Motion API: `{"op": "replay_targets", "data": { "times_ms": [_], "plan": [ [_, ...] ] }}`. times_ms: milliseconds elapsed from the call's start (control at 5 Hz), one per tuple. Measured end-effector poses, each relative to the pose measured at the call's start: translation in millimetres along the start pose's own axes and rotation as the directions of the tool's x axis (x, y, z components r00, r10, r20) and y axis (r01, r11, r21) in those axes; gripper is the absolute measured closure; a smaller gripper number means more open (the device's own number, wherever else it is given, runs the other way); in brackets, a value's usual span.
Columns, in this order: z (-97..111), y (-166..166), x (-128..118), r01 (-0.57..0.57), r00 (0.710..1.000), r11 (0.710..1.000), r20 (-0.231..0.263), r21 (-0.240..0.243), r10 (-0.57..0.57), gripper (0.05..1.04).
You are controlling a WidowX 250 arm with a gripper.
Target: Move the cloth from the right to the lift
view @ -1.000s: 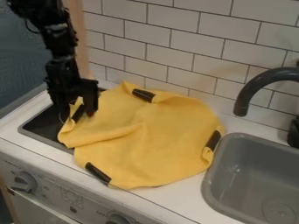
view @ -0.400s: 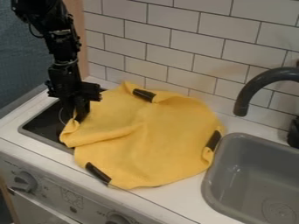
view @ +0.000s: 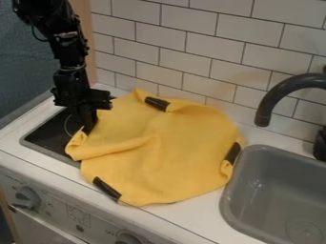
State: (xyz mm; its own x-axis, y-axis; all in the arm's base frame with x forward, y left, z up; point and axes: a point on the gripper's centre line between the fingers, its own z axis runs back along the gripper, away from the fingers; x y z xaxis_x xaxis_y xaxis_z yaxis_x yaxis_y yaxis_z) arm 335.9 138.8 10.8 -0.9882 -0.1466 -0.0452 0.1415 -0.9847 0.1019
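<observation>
Camera view. Arm (view: pixel 68 59) comes down from the upper left of the frame and ends in the claw (view: pixel 86 127), left of centre, pointing down. Claw fingers look drawn together, pinching the left corner of the yellow cloth (view: pixel 159 152); how much fabric lies between them cannot be made out.

Cloth: spread across the middle of the frame, partly over the dark hob (view: pixel 47 133), mostly on the white counter (view: pixel 197 214), its right side just beside the sink (view: pixel 267 153). Black strips (view: pixel 157 104) sit along its edge. A fold runs inward from the held corner.

Reasons, as judged: the claw is on the left corner because the task's "lift" probably means left; a pull from that side would draw the fabric over the hob and away from the sink. Pinching an edge suits flat, limp material, which offers little to grasp in its middle. The downward posture lets the tips reach the low fabric.

Position relative to claw: the corner is at the tips; the bulk of the cloth extends to the right and toward the bottom of the frame, resting on the surface. Risk: with so small a corner held, the fabric may slip out or bunch under a drag.
</observation>
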Motion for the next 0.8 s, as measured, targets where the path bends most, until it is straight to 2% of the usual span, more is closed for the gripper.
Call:
{"op": "replay_targets", "data": {
  "times_ms": [400,800],
  "plan": [
    [1.8,-3.3,2.6,0.012,1.000,1.000,0.006,0.026,-0.012,1.035],
    [7.0,0.6,2.0,0.017,1.000,0.997,-0.011,0.077,-0.016,1.035]
  ]
}}
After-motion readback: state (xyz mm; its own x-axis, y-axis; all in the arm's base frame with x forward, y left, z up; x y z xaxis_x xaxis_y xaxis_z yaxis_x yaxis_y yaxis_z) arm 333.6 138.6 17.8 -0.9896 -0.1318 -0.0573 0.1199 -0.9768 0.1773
